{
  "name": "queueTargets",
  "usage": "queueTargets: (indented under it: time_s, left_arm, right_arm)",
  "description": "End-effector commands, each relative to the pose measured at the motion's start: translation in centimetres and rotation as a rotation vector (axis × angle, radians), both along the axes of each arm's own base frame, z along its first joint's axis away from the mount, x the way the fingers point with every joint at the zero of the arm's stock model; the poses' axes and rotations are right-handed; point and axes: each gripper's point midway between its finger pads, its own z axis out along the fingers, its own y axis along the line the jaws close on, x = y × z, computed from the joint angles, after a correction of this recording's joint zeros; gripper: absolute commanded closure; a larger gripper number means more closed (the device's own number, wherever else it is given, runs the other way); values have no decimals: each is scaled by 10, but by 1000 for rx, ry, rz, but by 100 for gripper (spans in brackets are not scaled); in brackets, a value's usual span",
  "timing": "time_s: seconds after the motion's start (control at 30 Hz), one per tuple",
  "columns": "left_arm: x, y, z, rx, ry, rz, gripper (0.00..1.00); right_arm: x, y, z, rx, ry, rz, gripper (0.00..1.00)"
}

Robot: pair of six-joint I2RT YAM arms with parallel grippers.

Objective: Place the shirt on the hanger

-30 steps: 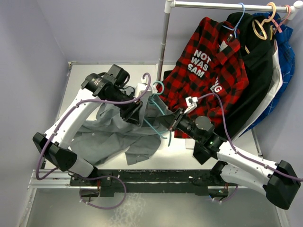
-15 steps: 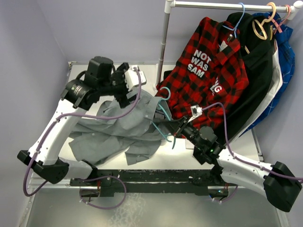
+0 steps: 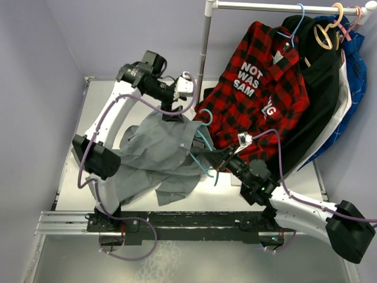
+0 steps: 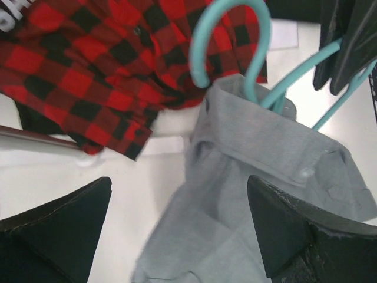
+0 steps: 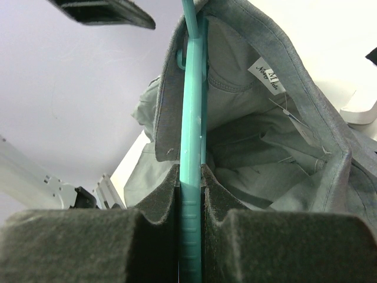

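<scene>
The grey shirt point(image 3: 156, 154) lies bunched on the table, its collar end raised and draped over the teal hanger point(image 3: 202, 141), whose hook point(image 3: 205, 113) sticks up out of the collar. My right gripper point(image 3: 213, 158) is shut on the hanger's lower bar; in the right wrist view its pads point(image 5: 159, 197) clamp the teal bar point(image 5: 191, 135), with the shirt's collar and white label point(image 5: 268, 76) just beyond. My left gripper point(image 3: 170, 111) hovers open and empty just above the collar; the left wrist view shows the shirt point(image 4: 247, 194) and the hook point(image 4: 230, 35) between its spread fingers point(image 4: 62, 230).
A red-and-black plaid shirt point(image 3: 259, 88) hangs on a light-blue hanger from the rail point(image 3: 283, 7) at the back right, with dark and blue garments point(image 3: 330, 88) beside it. Its hem point(image 4: 88, 76) lies close to the teal hook. The rail's post point(image 3: 204, 53) stands just right of my left gripper.
My left gripper has let go of the shirt and swung toward the back, above the collar. The shirt's collar now sits over the hanger. My right gripper shifted slightly and keeps the hanger.
</scene>
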Motion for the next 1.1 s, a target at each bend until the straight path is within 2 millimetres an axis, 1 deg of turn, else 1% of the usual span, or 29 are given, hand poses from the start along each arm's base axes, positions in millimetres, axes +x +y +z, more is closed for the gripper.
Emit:
queueTargets:
  time_s: [0.0,0.07,0.13,0.27,0.37,0.4,0.43,0.47,0.5,0.57,0.6,0.67,0.73,0.83,0.87,0.9,0.97,1.07]
  left_arm:
    - [-15,1,45,-174,19,-182,0]
    - [-11,-4,40,-181,66,-185,0]
    - [-12,-8,33,-193,100,-199,0]
    - [-27,-19,19,-191,176,-232,0]
    - [-38,-22,11,-180,211,-246,0]
    - [-39,-23,11,-180,222,-244,2]
    - [-39,-24,11,-183,238,-240,7]
    - [-38,-27,12,-197,269,-232,12]
    - [-37,-30,16,-209,288,-224,20]
    - [-37,-34,18,-227,347,-207,31]
    - [-38,-36,18,-231,365,-205,32]
    - [-40,-39,10,-210,387,-203,31]
    - [-43,-42,-4,-160,401,-201,25]
    - [-49,-44,-24,-101,419,-208,12]
    - [-51,-44,-28,-91,422,-212,9]
    - [-52,-44,-31,-83,423,-216,9]
    - [-53,-43,-35,-70,426,-216,14]
    - [-54,-41,-37,-59,425,-214,28]
  right_arm:
    - [-2,1,36,66,-122,17,100]
    - [-3,2,35,63,-124,22,100]
    - [-2,3,33,60,-121,23,100]
    - [-2,3,30,54,-124,22,100]
    - [-2,1,29,45,-130,15,100]
    - [-2,1,30,44,-135,14,100]
    - [-2,1,30,41,-136,13,100]
    - [-2,0,29,38,-137,11,100]
    - [-2,1,29,36,-137,11,100]
    - [-1,1,28,34,-134,11,100]
    - [-1,1,27,33,-133,12,100]
    - [-1,1,26,35,-131,12,100]
    - [-1,1,26,35,-131,12,100]
    - [-2,0,28,36,-135,8,100]
    - [-2,-1,28,34,-137,6,100]
    - [-2,-1,28,34,-139,5,100]
    - [-1,-2,28,32,-138,1,100]
    - [-1,-2,27,28,-137,-3,100]
